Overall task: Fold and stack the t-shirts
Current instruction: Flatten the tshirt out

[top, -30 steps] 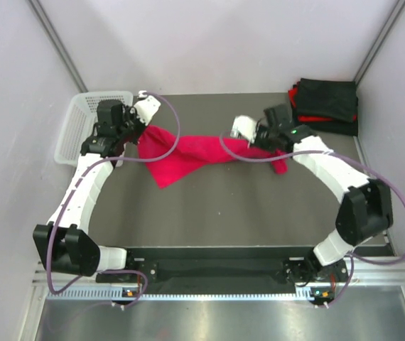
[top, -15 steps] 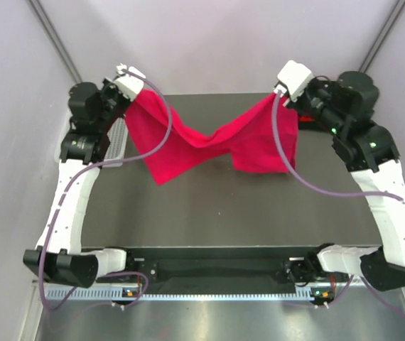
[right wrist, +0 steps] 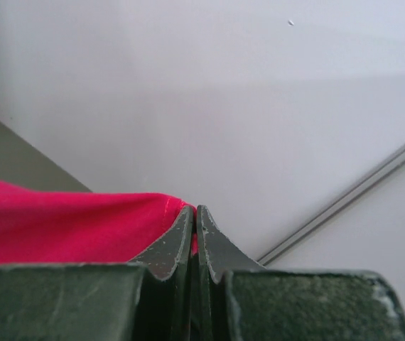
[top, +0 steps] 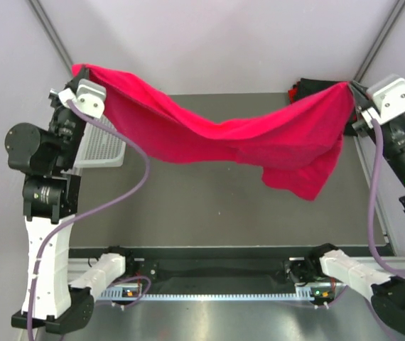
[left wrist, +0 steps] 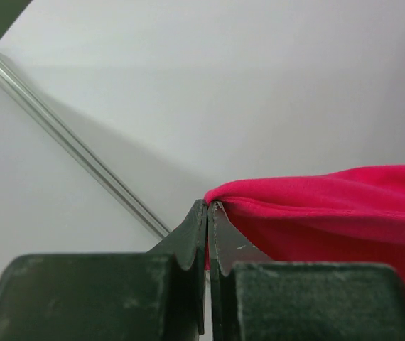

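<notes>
The left gripper (left wrist: pixel 208 213) and the right gripper (right wrist: pixel 194 217) are each pinched tight on an upper corner of the red t-shirt (top: pixel 245 138). The shirt hangs stretched in the air above the table (top: pixel 188 213), sagging in the middle, with a loose flap drooping over the table's right half. To spread it well, the arms should probably hold the top edge level and taut, then lower it so the hanging hem meets the table's middle first and lies flat, clear of the black shirts (top: pixel 309 87) at the table's far right corner.
</notes>
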